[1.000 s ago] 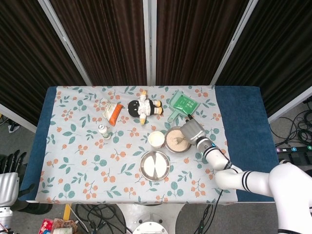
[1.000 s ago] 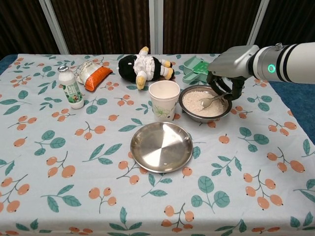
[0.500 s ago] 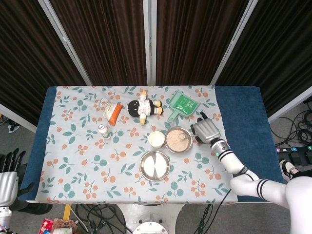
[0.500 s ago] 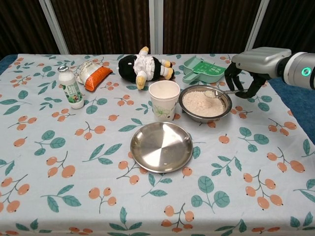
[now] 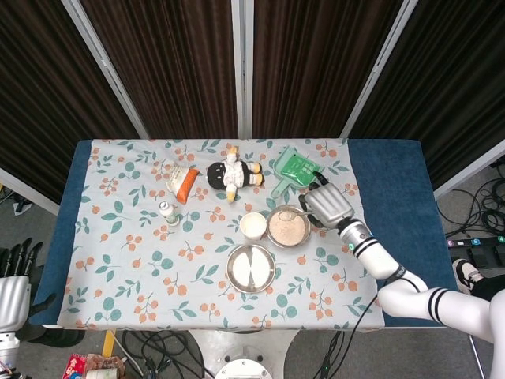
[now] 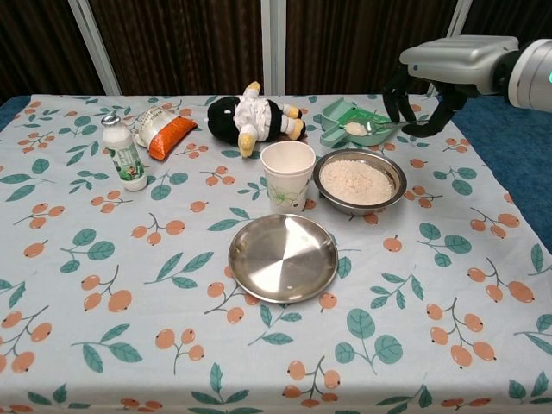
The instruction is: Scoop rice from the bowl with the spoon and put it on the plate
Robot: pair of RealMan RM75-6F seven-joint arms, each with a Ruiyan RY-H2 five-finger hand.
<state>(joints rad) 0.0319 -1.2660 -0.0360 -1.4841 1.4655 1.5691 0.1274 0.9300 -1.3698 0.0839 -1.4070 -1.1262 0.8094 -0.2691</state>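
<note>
A metal bowl point(image 6: 390, 197) of white rice point(image 6: 355, 179) stands right of centre on the floral cloth. The empty metal plate point(image 6: 283, 257) lies in front of it, nearer the table's front edge. My right hand point(image 6: 427, 93) holds the spoon point(image 6: 364, 128) by its handle, above and right of the bowl. The spoon's head carries a small heap of rice and points left, level, over the bowl. In the head view the right hand point(image 5: 327, 205) sits just right of the bowl point(image 5: 288, 247). My left hand point(image 5: 17, 264) hangs off the table at the lower left, fingers apart and holding nothing.
A paper cup point(image 6: 287, 175) stands just left of the bowl, behind the plate. A green dustpan point(image 6: 341, 116), a plush toy point(image 6: 250, 116), an orange snack bag point(image 6: 164, 131) and a small bottle point(image 6: 126, 153) line the back and left. Blue table edge shows at right point(image 5: 394, 189).
The right hand has lifted the spoon out of the bowl with rice on it and raised it up. The left hand is unchanged.
</note>
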